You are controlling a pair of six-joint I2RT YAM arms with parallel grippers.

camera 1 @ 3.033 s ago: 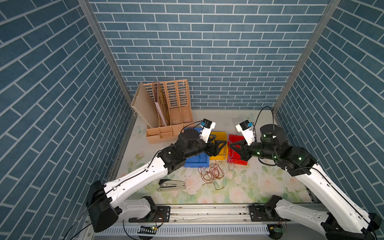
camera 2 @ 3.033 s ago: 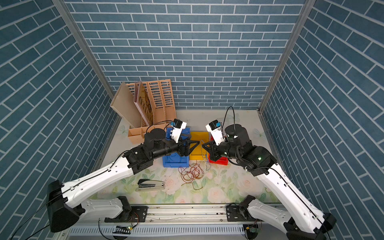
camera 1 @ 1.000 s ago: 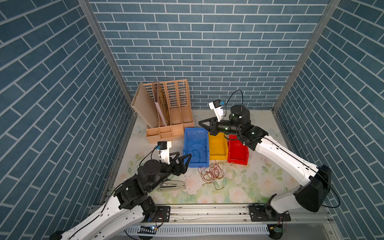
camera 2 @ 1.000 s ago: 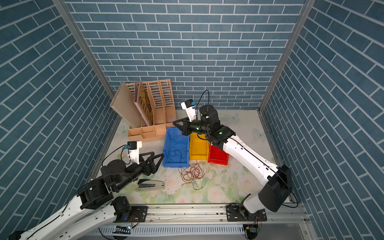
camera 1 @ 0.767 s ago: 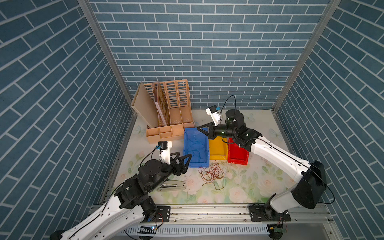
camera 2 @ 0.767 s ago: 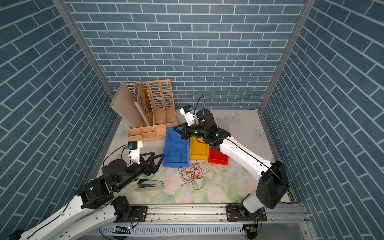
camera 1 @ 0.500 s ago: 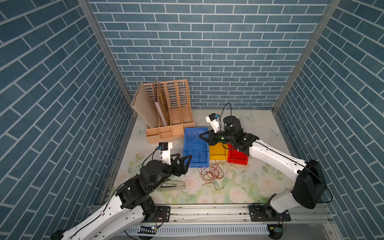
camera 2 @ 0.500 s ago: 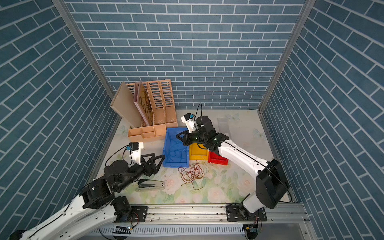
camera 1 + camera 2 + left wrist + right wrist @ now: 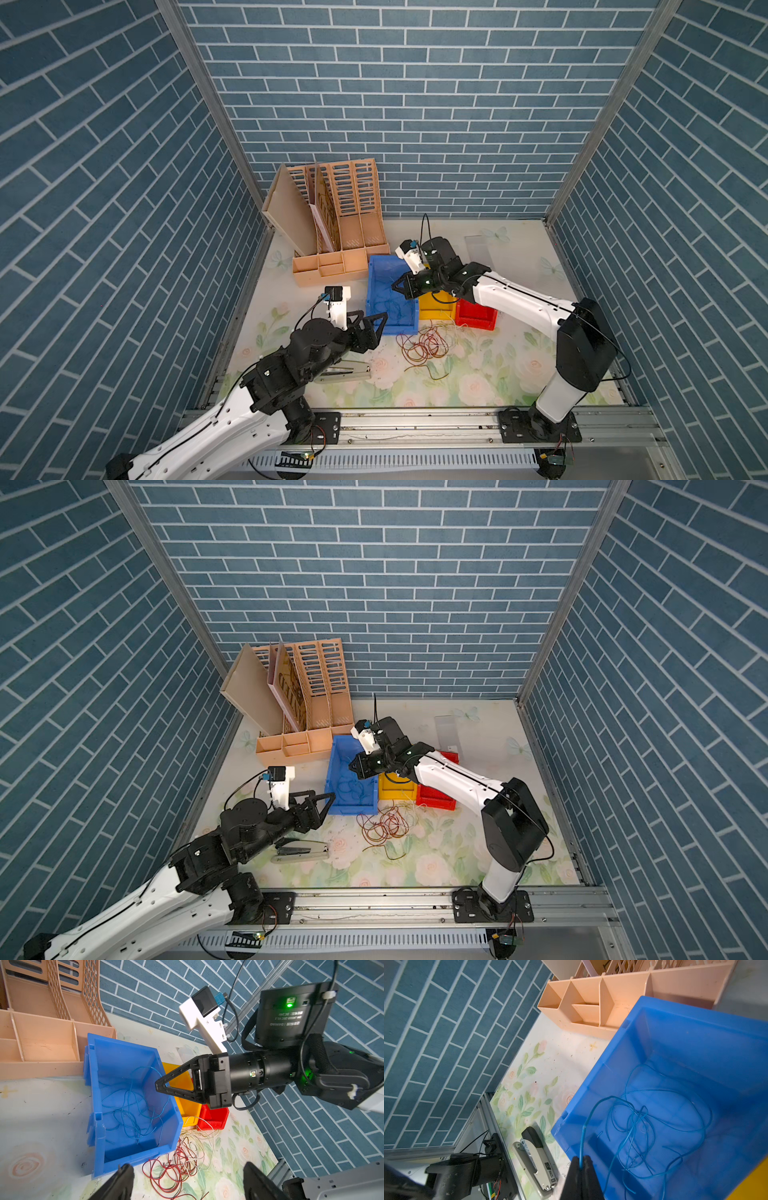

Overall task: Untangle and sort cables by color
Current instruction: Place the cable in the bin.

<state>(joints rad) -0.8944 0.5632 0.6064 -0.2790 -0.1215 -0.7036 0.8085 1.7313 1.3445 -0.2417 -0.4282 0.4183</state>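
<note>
Blue cables [image 9: 390,305] lie looped inside the blue bin [image 9: 370,291]. A tangle of red-brown and whitish cables [image 9: 424,343] rests on the table just in front of the bins, also visible in the left wrist view [image 9: 178,1159]. My right gripper [image 9: 581,1162] is shut on one blue cable [image 9: 583,1136], which arcs down into the blue bin [image 9: 695,1028]. In both top views this right gripper [image 9: 397,286] [image 9: 352,767] hovers over the bin's right side. My left gripper [image 9: 380,322] [image 9: 187,1169] stands open and empty by the bin's front left corner.
A yellow bin [image 9: 430,307] and a red bin [image 9: 476,318] stand right of the blue one. A peach desk organiser [image 9: 332,232] sits behind it at the back left. A grey stapler [image 9: 345,372] lies under my left arm near the front.
My right arm has swung left and down over the blue bin, still shut. My left arm, pulled back earlier from the bins, has hardly moved in the last second.
</note>
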